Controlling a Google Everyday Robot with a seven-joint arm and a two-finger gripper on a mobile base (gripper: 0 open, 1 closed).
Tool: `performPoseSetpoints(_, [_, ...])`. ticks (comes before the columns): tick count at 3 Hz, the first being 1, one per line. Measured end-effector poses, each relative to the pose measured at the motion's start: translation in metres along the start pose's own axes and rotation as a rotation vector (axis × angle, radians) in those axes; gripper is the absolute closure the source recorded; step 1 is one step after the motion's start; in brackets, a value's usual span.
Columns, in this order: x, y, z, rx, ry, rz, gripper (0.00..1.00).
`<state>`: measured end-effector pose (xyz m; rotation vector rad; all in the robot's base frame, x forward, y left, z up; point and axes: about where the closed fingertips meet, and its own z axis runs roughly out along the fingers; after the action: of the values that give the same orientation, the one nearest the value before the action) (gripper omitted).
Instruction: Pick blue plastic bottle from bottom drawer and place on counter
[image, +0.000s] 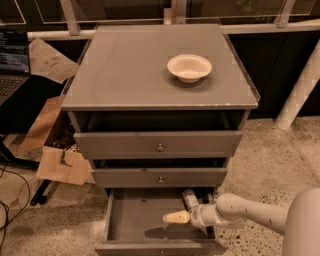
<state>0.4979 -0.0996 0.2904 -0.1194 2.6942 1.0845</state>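
The blue plastic bottle (189, 199) appears as a small pale shape at the right rear of the open bottom drawer (137, 220), pointing toward the back. It sits right against the claw (178, 216), and the view does not show whether it is gripped or only lying beside it. Whether the claw is apart or clamped cannot be told either. The claw is low inside the drawer, on its right half, with a pale yellowish tip aimed left and a shadow on the drawer floor beneath it. The white arm (247, 211) reaches in from the lower right, over the drawer's right wall.

Above the bottom drawer, the middle drawer (125, 177) and the top drawer (115, 145) are each pulled out a little, and each has a small round knob at the centre of its front. The cabinet's grey surface (125, 70) carries a white bowl (189, 67), upright, toward the back right.

Left of the cabinet, an open cardboard (59, 166) box stands on the speckled floor (260, 160). A laptop (12, 62) with a lit screen is at the left edge, and a crumpled sheet of paper (50, 61) is beside it. A white post (299, 92) leans at the right.
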Motion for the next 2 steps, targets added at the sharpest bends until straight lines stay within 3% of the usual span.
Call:
performPoseSetpoints(1, [-0.0285,-0.0146,-0.0017,-0.034,0.05,-0.138,0.0])
performPoseSetpoints(2, [-0.028,-0.0138,-0.0009,-0.036,0.051,-0.138,0.0])
